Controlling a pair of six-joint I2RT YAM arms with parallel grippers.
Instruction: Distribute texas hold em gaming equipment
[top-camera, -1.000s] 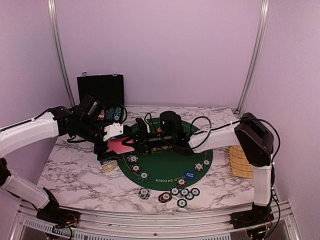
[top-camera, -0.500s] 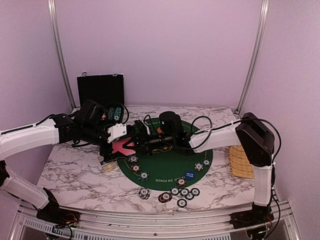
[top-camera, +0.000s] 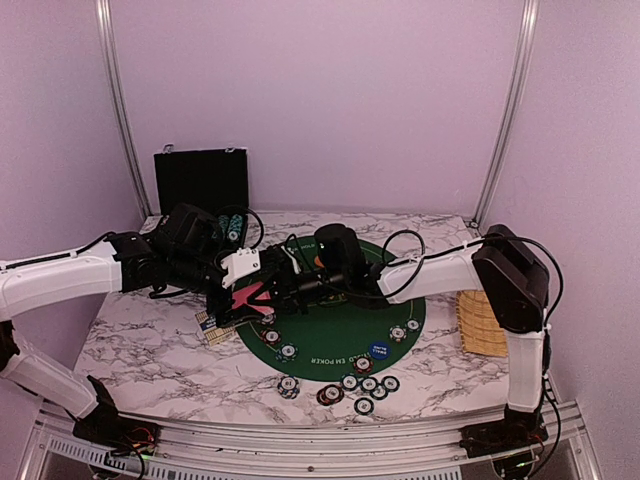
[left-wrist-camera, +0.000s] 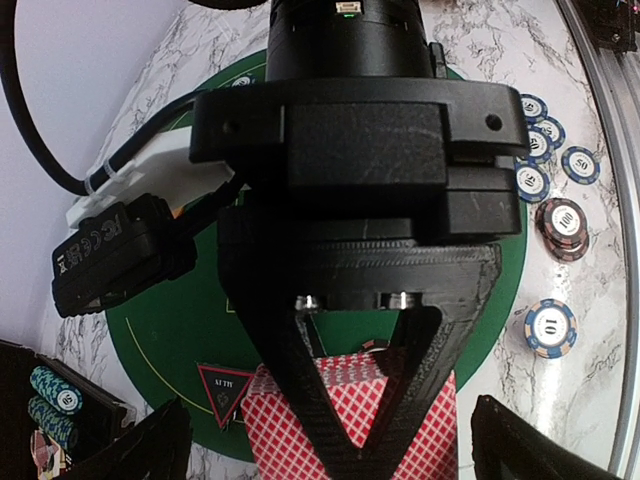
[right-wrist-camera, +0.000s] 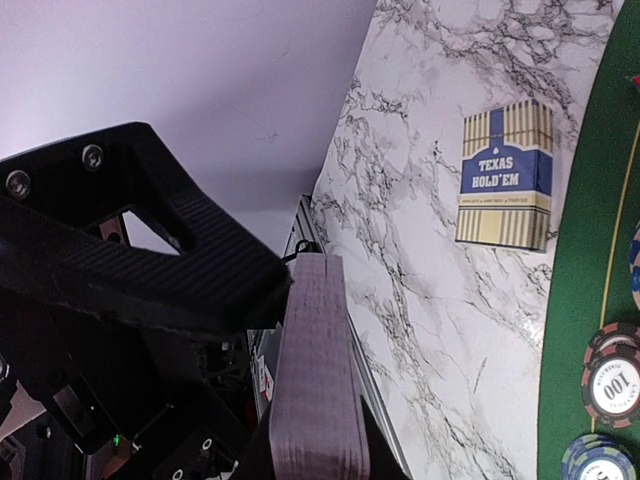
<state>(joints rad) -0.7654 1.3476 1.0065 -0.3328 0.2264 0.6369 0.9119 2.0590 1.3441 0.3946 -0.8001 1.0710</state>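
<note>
Within right claw, card deck.

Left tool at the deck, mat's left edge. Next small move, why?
Probably close the left tool on the deck: the right tool clamps the deck, and the left fingers sit open on either side of it.

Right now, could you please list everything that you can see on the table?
table: one, white marble
mat: one, green, centred
poker chips: a dozen or so, mixed colours, mat's near half and beyond
card deck: one, red-backed, held over mat's left edge
card box: one, blue-cream, left of mat
triangular marker: one, red-black, on mat beside card deck
blue marker: one, mat's near right
chip case: one, black, back left
basket: one, wicker, right edge
left gripper: open, facing card deck
right gripper: shut on card deck
</note>
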